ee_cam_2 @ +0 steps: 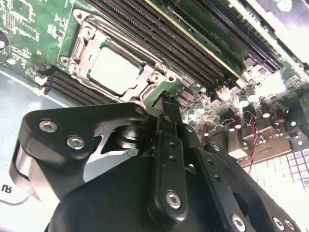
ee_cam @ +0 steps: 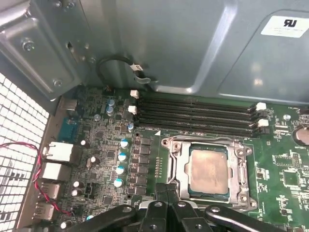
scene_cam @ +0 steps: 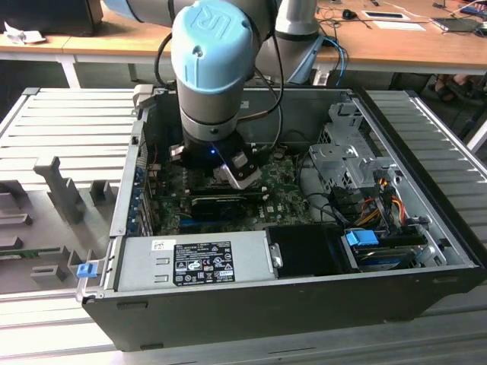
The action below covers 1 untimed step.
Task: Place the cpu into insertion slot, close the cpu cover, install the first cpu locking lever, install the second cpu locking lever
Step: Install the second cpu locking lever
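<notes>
The cpu [ee_cam: 208, 168] [ee_cam_2: 115, 72], a pale grey-tan square, lies in the insertion slot on the green board. Around it lies the silver cpu cover [ee_cam: 175, 162] [ee_cam_2: 79, 46], flat, with the chip showing through its window. My gripper [ee_cam: 167, 192] [ee_cam_2: 166, 104] hovers just off one edge of the slot. Its black fingers [ee_cam: 159, 193] are pressed together, with nothing visible between them. How the locking levers stand is not clear. In the exterior view the arm's wrist [scene_cam: 209, 76] hangs over the open computer case and hides the slot.
Several long memory slots [ee_cam: 198, 113] run beside the socket. A long black finned card [scene_cam: 221, 204] lies just in front of the gripper, then the power supply [scene_cam: 194, 258]. A drive cage [scene_cam: 346, 156] and cables [scene_cam: 380, 198] fill the exterior view's right. The case wall [ee_cam: 169, 43] rises behind the board.
</notes>
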Available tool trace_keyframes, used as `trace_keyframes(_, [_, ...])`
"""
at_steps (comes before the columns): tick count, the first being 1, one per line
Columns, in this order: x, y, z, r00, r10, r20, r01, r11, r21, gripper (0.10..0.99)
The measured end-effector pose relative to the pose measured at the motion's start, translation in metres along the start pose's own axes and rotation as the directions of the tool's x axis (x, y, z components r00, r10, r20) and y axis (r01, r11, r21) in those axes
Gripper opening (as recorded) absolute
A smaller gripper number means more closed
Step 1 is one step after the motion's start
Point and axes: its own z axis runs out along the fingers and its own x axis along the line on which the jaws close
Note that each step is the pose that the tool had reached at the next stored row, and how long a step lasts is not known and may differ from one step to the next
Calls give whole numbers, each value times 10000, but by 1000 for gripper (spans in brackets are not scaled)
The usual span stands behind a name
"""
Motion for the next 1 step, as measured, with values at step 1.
trace_keyframes(1, [0,0,0,10000,0,0,0,10000,-1,106])
